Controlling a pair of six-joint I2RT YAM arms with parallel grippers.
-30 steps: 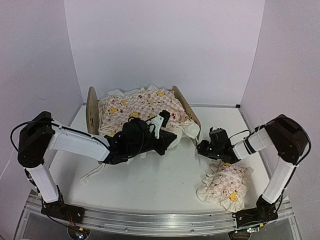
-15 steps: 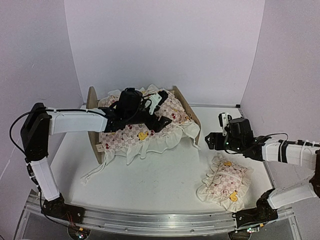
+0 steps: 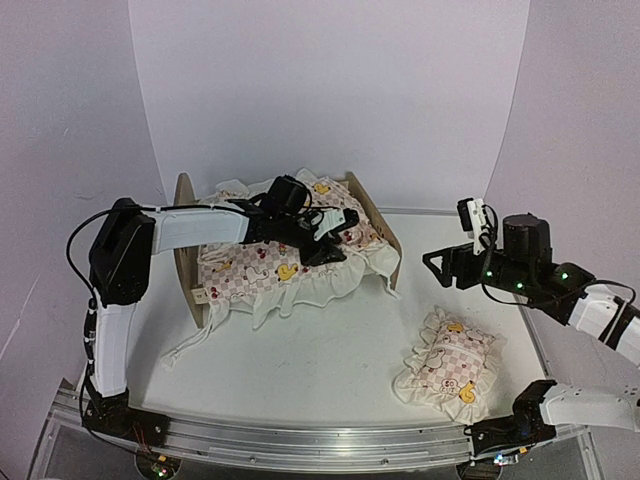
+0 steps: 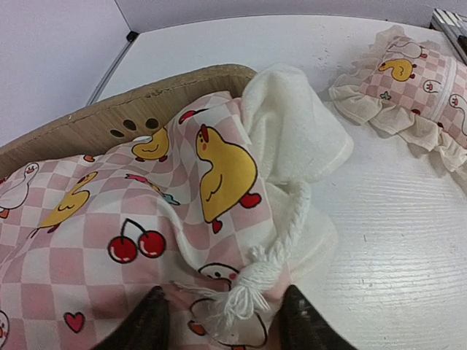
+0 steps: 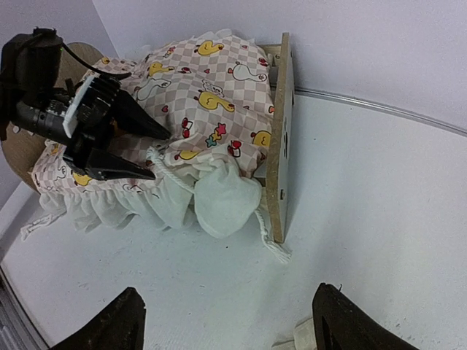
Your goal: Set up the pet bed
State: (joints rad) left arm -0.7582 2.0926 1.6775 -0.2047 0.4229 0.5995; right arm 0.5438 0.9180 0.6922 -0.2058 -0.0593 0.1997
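Note:
The pet bed (image 3: 378, 222) is a light-wood frame at the back left of the table, with its rounded end board (image 3: 183, 215) on the left. A frilled cartoon-print quilt (image 3: 270, 265) covers it and hangs over the front. My left gripper (image 3: 338, 235) is open, with its fingertips (image 4: 149, 321) resting on the quilt (image 4: 87, 219) near the right end board (image 4: 87, 131). A white tasselled cord (image 4: 248, 284) lies between them. My right gripper (image 3: 432, 268) is open and empty, held in the air right of the bed (image 5: 279, 146). The right wrist view also shows the left gripper (image 5: 160, 155).
The small matching frilled pillow (image 3: 450, 362) lies on the table at the front right, below the right gripper; it also shows in the left wrist view (image 4: 416, 80). A white cord (image 3: 185, 345) trails on the table left of the bed's front. White walls close the back and sides.
My left gripper moved from the bed's front back and down over the quilt, which now lies spread on the bed. My right arm pulled back to the right and rose.

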